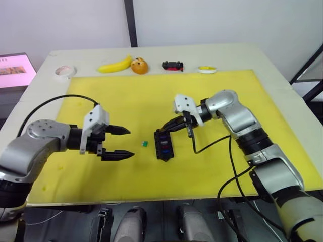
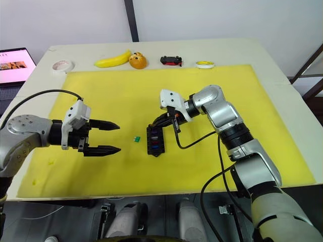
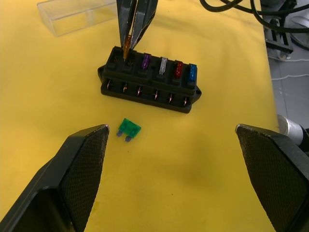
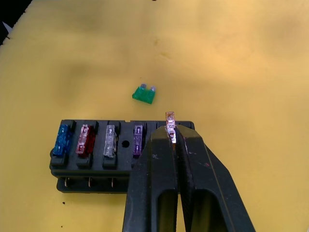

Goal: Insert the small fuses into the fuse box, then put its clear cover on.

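The black fuse box [image 1: 163, 144] lies mid-mat, with purple [image 3: 146, 60], pale clear [image 3: 163, 65], red [image 3: 178, 69] and blue [image 3: 192, 72] fuses standing in one row. My right gripper [image 4: 173, 134] is shut on an amber fuse [image 4: 170, 121] and holds it at the box's empty end slot; how deep it sits I cannot tell. A green fuse [image 1: 145, 143] lies loose on the mat just left of the box. My left gripper [image 1: 130, 143] is open, left of the green fuse and apart from it. The clear cover [image 3: 79, 14] lies just beyond the box.
The yellow mat [image 1: 212, 96] covers most of the table. Along the far edge sit a tape roll [image 1: 64, 71], a banana [image 1: 115, 65], an orange object [image 1: 140, 65], a black-and-red toy car [image 1: 172, 65] and a small yellow roll [image 1: 207, 69]. A lit screen [image 1: 15, 68] stands at left.
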Controlling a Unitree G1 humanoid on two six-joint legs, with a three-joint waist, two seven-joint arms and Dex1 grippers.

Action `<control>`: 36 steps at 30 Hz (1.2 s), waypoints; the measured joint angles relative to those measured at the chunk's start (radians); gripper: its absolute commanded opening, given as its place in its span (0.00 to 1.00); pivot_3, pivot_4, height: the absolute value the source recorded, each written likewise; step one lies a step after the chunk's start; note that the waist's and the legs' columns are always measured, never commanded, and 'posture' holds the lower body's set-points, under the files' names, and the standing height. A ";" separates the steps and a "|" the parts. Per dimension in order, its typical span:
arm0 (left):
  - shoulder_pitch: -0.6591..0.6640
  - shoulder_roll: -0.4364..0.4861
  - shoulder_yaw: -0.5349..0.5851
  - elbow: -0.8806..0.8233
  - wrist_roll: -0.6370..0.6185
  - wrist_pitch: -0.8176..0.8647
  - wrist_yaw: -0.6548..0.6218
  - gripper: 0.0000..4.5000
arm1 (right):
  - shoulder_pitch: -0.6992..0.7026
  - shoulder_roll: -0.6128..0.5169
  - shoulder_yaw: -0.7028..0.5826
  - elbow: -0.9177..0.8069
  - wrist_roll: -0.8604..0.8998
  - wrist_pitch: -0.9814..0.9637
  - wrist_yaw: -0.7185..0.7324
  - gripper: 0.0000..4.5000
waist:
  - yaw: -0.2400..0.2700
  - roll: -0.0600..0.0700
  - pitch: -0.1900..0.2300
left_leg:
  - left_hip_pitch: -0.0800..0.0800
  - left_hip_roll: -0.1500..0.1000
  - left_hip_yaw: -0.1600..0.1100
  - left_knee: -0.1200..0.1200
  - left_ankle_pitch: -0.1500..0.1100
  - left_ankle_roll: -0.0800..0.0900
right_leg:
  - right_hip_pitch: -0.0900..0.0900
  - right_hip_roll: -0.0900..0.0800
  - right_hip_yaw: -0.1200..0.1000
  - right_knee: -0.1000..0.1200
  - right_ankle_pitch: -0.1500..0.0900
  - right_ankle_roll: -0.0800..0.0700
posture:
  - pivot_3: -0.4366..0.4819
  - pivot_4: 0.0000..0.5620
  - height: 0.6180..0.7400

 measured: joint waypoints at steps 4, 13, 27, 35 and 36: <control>0.000 0.000 0.000 0.000 0.000 -0.007 0.000 0.98 | 0.000 0.001 0.001 0.011 -0.001 -0.011 0.007 0.00 | -0.001 0.000 0.000 | 0.000 0.000 0.000 0.000 0.000 0.000 | 0.000 0.000 0.000 0.000 0.000 0.000 | 0.48 0.27 1.00; 0.000 -0.006 0.000 0.000 0.002 -0.047 -0.004 0.98 | 0.000 0.007 0.001 0.026 -0.004 -0.012 0.008 0.00 | 0.000 0.000 0.000 | 0.000 0.000 0.000 0.000 0.000 0.000 | 0.000 0.000 0.000 0.000 0.000 0.000 | 0.48 0.27 1.00; -0.014 -0.077 -0.039 0.012 0.087 -0.155 0.006 0.98 | 0.000 0.009 0.001 0.024 -0.006 0.009 0.010 0.00 | 0.000 0.000 0.000 | 0.000 0.000 0.000 0.000 0.000 0.000 | 0.000 0.000 0.000 0.000 0.000 0.000 | 0.48 0.27 1.00; -0.032 -0.099 -0.054 0.021 0.114 -0.172 0.002 0.98 | 0.000 0.008 0.001 0.018 0.000 0.033 0.017 0.00 | 0.000 0.000 0.000 | 0.000 0.000 0.000 0.000 0.000 0.000 | 0.000 0.000 0.000 0.000 0.000 0.000 | 0.48 0.27 1.00; -0.032 -0.099 -0.059 0.021 0.116 -0.172 0.001 0.98 | 0.000 0.008 0.001 0.016 0.000 0.033 0.017 0.00 | 0.000 0.000 0.000 | 0.000 0.000 0.000 0.000 0.000 0.000 | 0.000 0.000 0.000 0.000 0.000 0.000 | 0.48 0.27 1.00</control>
